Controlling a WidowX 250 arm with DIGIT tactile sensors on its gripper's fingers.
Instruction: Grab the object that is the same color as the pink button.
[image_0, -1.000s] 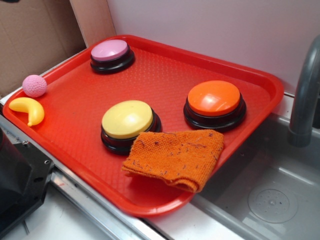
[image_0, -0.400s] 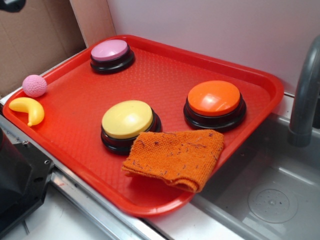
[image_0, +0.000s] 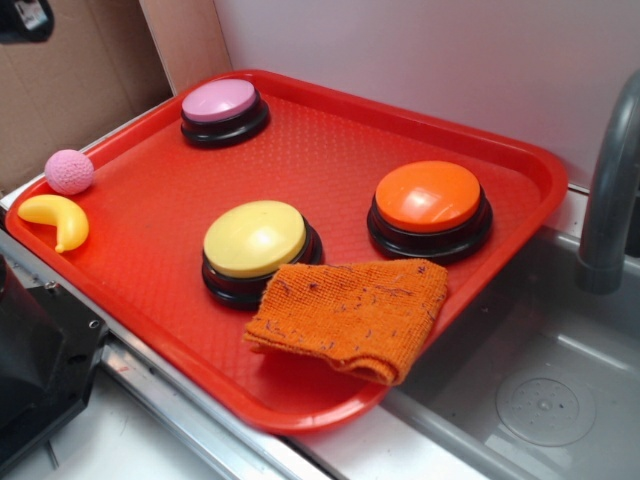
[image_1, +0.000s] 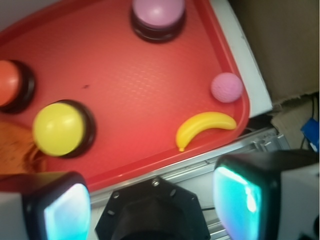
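Observation:
The small pink ball (image_0: 69, 171) (image_1: 226, 87) rests at the tray's left corner, just behind a yellow banana toy (image_0: 56, 220) (image_1: 204, 128). The pink button (image_0: 223, 108) (image_1: 158, 16) stands in the tray's far corner. In the wrist view my gripper (image_1: 150, 200) hovers high over the tray's near edge, well short of the ball. Its two fingers (image_1: 240, 195) stand wide apart with nothing between them. In the exterior view only a dark part of the gripper (image_0: 25, 18) shows at the top left corner.
A red tray (image_0: 330, 140) also carries a yellow button (image_0: 256, 240), an orange button (image_0: 428, 200) and a folded orange cloth (image_0: 350, 315). A sink basin (image_0: 545, 400) and grey faucet (image_0: 610, 190) lie to the right. The black robot base (image_0: 35, 370) sits at front left.
The dark part of the gripper at the exterior view's top left corner has come lower into the picture. Nothing on the tray has moved.

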